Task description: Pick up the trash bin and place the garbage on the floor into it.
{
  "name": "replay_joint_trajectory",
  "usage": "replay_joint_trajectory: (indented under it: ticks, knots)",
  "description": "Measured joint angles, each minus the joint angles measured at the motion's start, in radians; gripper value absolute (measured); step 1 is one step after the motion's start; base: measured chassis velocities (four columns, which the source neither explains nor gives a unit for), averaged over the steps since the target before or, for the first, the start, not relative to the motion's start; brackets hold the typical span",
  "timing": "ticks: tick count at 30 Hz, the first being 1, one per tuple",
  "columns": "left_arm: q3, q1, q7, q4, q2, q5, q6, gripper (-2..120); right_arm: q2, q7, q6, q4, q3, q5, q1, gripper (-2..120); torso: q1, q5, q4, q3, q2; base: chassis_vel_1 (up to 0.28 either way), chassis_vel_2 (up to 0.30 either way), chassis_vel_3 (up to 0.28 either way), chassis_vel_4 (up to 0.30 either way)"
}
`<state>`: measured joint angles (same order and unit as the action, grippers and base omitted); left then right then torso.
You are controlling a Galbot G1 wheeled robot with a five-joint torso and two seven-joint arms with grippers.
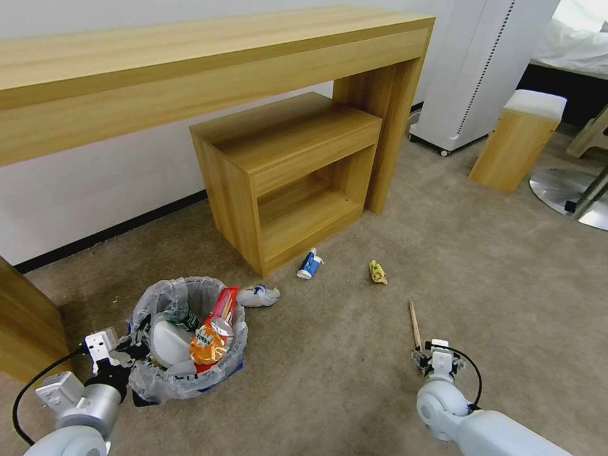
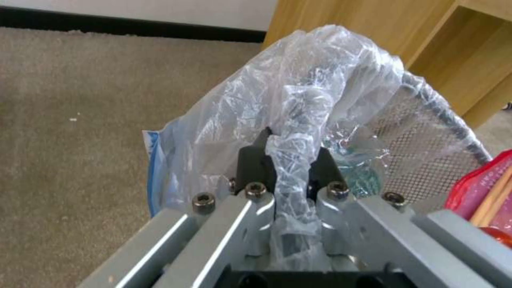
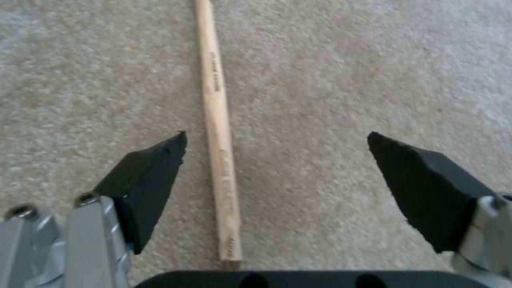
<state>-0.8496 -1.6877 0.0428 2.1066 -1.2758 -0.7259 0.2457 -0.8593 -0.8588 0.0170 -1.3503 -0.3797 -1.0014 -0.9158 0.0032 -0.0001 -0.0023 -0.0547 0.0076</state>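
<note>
Four litter pieces on the floor [image 1: 481,266]: stick [image 1: 415,324] between the right gripper's [image 1: 437,362] wide fingers [image 3: 147,182], carton [image 1: 308,263], yellow wrapper [image 1: 377,272], white wad [image 1: 258,295]. Left gripper [image 1: 120,354] pinches the bin [image 1: 187,339] bag.

A long wooden desk [image 1: 209,69] stands against a white wall [image 1: 95,190], its side panel reaching the ground on the right. Tucked under it, touching that panel, is a low wooden cabinet [image 1: 288,171] with a closed top section and an open shelf below. A black baseboard [image 1: 114,231] runs along the foot of the wall. To the right of the desk stands a tall white appliance [image 1: 481,69] on small wheels. Near it is a wooden stool [image 1: 519,142] with a white cushion on top, and beside that a round metal chair base [image 1: 570,196]. A bed with white sheets [image 1: 576,44] sits in the far right corner.
</note>
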Motion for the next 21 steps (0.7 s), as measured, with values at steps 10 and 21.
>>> replay_joint_trajectory:
  ticks: [10, 21]
  knots:
    - [-0.005, 0.004, 0.000, 0.007, 0.003, -0.010, -0.001, 3, -0.011, 0.056, -0.052, 0.033, -0.070, 0.020, 0.008, 92, 0.000, 0.0001, -0.0001, 0.000, 0.000, 0.000, 0.000, 0.000, 0.000]
    - [-0.002, 0.010, 0.000, 0.000, 0.006, -0.010, -0.002, 3, -0.005, 0.136, -0.147, 0.072, -0.044, 0.074, -0.057, 90, 0.000, 0.0001, -0.0002, 0.000, 0.000, 0.000, 0.000, 0.000, 0.000]
